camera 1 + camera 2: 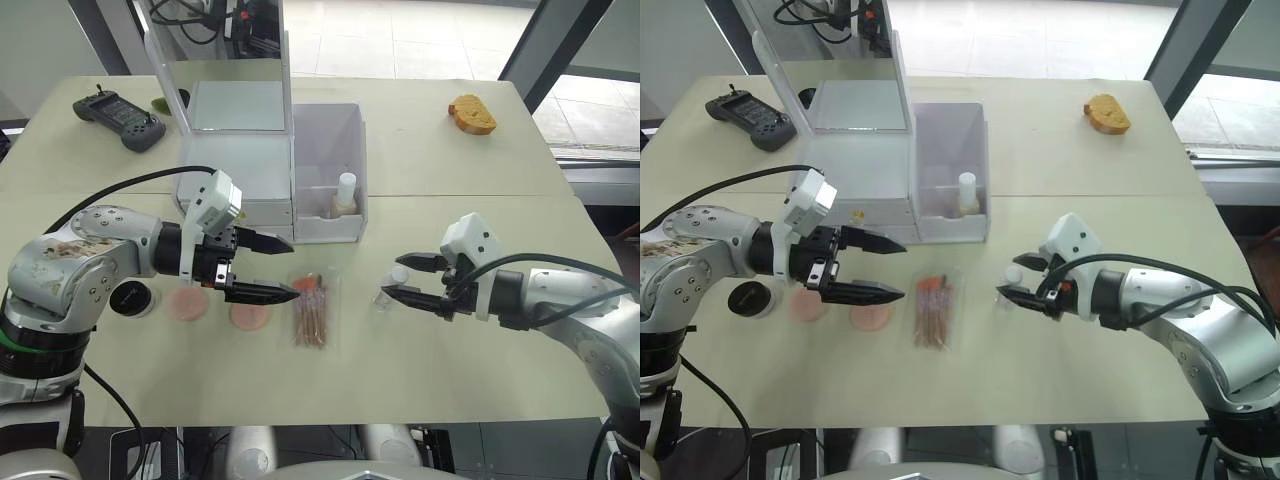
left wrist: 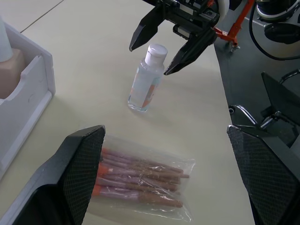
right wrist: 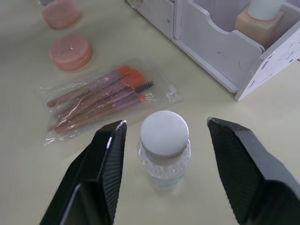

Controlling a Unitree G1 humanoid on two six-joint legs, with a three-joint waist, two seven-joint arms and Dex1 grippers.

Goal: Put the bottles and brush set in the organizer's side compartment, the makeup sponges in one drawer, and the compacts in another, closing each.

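A beige table [image 1: 480, 190] seen from above, w/ a white organizer [image 1: 245, 165] near its far-left side, mirror lid [image 1: 215, 60] raised upright. The tall side compartment [image 1: 330, 150] is on the organizer's right, and the beige bottle [image 1: 345, 195] w/ white cap stands inside it, by the low front wall.

The right gripper [image 1: 408, 278] reaches in from the right, fingers spread wide apart, one on each side of the short clear bottle [image 3: 164, 150]. That bottle stands upright on the table, in front of the compartment & slightly right; the fingers aren't touching it (gaps show on both sides in the right wrist view).

The left gripper [image 1: 285, 267] hangs over the table just in front of the organizer, also spread open, holding nothing. Beside its fingertips lies the brush set [image 1: 312, 310], a flat clear pouch of pink-red handled brushes, between the two grippers.

Left of the pouch, two pink makeup sponges [image 1: 249, 316] lie side by side on the table. One black compact [image 1: 130, 299] sits farther left, just clear of the left arm.

Far-left corner: a black controller [image 1: 120, 117]. Far-right: an orange-brown lump [image 1: 472, 114].
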